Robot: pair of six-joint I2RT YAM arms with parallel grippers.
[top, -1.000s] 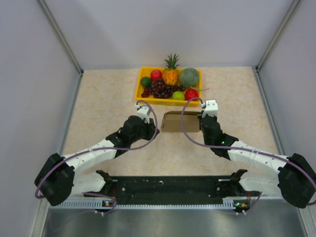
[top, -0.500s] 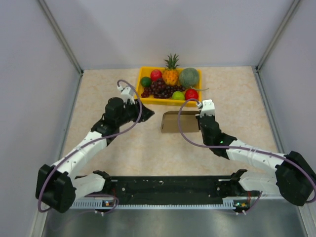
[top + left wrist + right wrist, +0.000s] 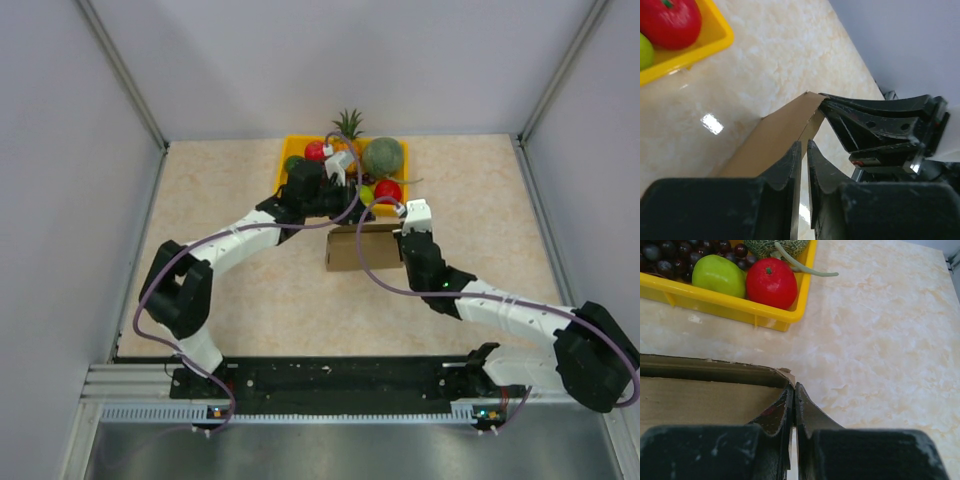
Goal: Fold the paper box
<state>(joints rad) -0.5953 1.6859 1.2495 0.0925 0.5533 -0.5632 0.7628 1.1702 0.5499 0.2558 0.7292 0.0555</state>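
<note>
Counter [image 3: 220, 290]: beige marble top, both arms reaching over it. The left arm [image 3: 240, 235] has just moved. A second ago it sat at the box's left end, then it pulled out to the left. Now it stretches across to the far side, its wrist over the near rim of the yellow tray [image 3: 780, 320].

Paper box [image 3: 355, 255]: brown cardboard, partly formed, walls up. It sits mid-counter just in front of the tray, about where it was.

Left hand [image 3: 801, 147]: fingers drawn nearly together above the top edge of a raised cardboard wall, with a thin slit left between them. They haven't pinched it yet.

Right hand [image 3: 792, 390]: unmoved at the box's right end, fingers closed tight on the top corner of the wall there. In the left wrist view it shows just beyond the same wall.

Judgement: the left arm is moving from the end toward the rear wall. Once both hands are on that wall, the next fold is probably turning it inward. The risk is the wall slipping out if the left pinch is incomplete.

Smallest: a red apple [image 3: 771, 282] in the tray's near corner.
</note>
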